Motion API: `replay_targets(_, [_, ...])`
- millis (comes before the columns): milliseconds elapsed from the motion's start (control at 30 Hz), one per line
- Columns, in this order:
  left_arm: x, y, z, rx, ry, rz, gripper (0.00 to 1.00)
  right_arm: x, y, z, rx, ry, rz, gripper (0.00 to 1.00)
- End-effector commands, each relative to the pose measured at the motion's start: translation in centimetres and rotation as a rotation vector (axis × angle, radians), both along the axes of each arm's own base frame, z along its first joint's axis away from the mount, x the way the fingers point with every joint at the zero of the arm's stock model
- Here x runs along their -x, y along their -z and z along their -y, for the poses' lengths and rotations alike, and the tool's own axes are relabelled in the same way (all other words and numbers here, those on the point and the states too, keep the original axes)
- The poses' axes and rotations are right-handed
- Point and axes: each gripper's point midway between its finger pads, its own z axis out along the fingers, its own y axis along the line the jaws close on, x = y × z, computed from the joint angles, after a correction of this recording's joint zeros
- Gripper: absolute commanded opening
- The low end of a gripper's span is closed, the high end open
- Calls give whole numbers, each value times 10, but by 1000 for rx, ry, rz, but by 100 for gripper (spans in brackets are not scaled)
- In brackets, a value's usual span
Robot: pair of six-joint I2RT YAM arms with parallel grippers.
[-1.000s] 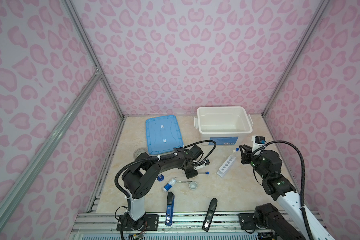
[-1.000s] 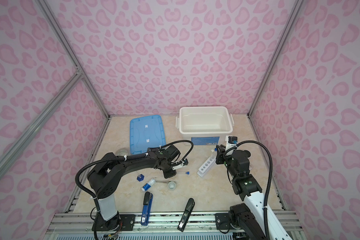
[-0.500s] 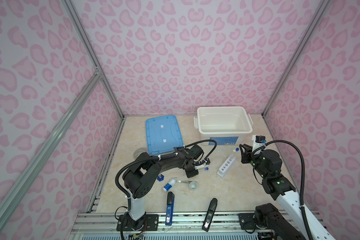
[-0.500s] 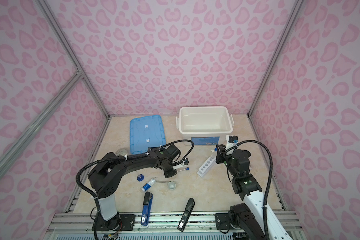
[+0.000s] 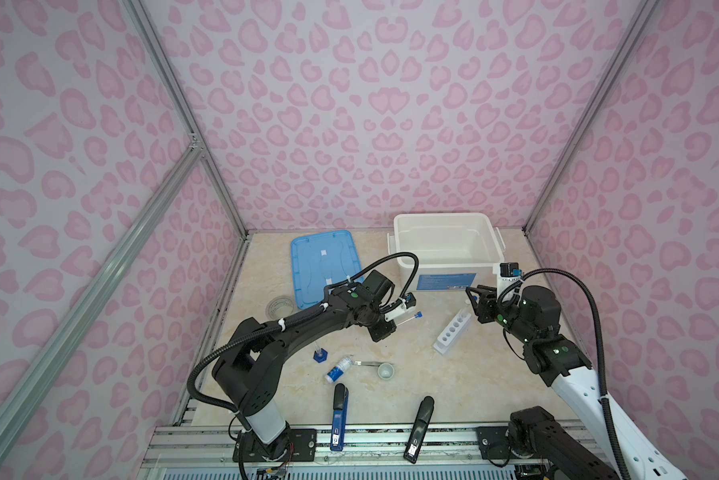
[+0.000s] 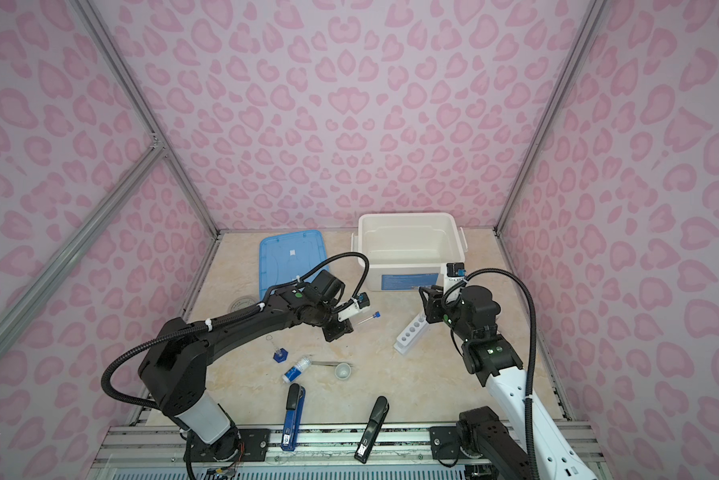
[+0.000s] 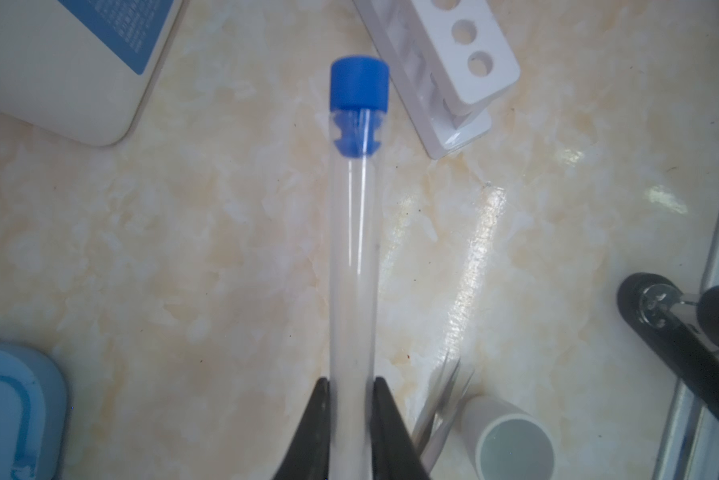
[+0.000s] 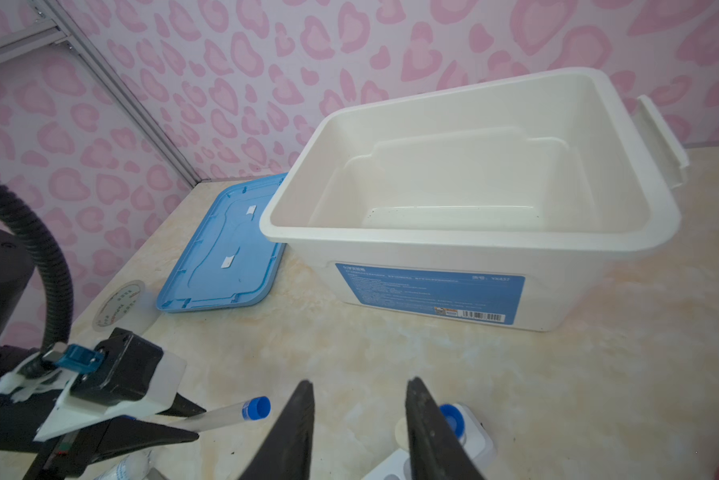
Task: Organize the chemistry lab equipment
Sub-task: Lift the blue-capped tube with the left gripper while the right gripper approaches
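My left gripper [image 7: 351,382] is shut on the lower end of a clear blue-capped test tube [image 7: 353,249], held off the table with its cap toward the white holed rack [image 5: 453,331]. In both top views the tube [image 6: 368,318] sticks out to the right of the left gripper [image 5: 395,323]. My right gripper [image 8: 360,386] is open and holds nothing, just above the rack's far end [image 8: 480,446], where a blue-capped tube [image 8: 453,417] stands. The blue-based cylinder [image 5: 320,355], white-and-blue bottle [image 5: 339,368], tweezers [image 5: 368,363] and tiny cup [image 5: 386,370] are on the table near the front.
A white bin [image 5: 445,249] stands at the back with its blue lid [image 5: 324,262] flat beside it. A clear tape roll [image 5: 280,307] lies at the left. A blue stapler-like tool [image 5: 339,415] and a black one [image 5: 419,422] lie at the front edge.
The left gripper closed on the blue-capped tube and lifted it off the table toward the rack. The right gripper's fingers spread wider.
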Motion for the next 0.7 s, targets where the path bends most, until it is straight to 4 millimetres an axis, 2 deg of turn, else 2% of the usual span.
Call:
replay_targets(0, [5, -40, 20, 166, 30, 1, 16, 14, 4, -22, 0, -150, -125, 39])
replay_targets(67, [7, -54, 21, 206, 37, 16, 16, 20, 1, -29, 5, -214, -168, 42])
replay_targets(233, [12, -67, 19, 237, 48, 34, 16, 37, -2, -50, -41, -368, -237, 46])
replay_targets(367, [18, -75, 17, 258, 54, 41, 16, 40, -1, -55, -55, -396, -254, 48])
replay_targets(467, [19, -81, 15, 266, 57, 63, 16, 44, -5, -69, -99, -456, -242, 48])
replay_targets(667, [23, -88, 16, 279, 69, 75, 16, 45, -1, -92, -96, -518, -260, 50])
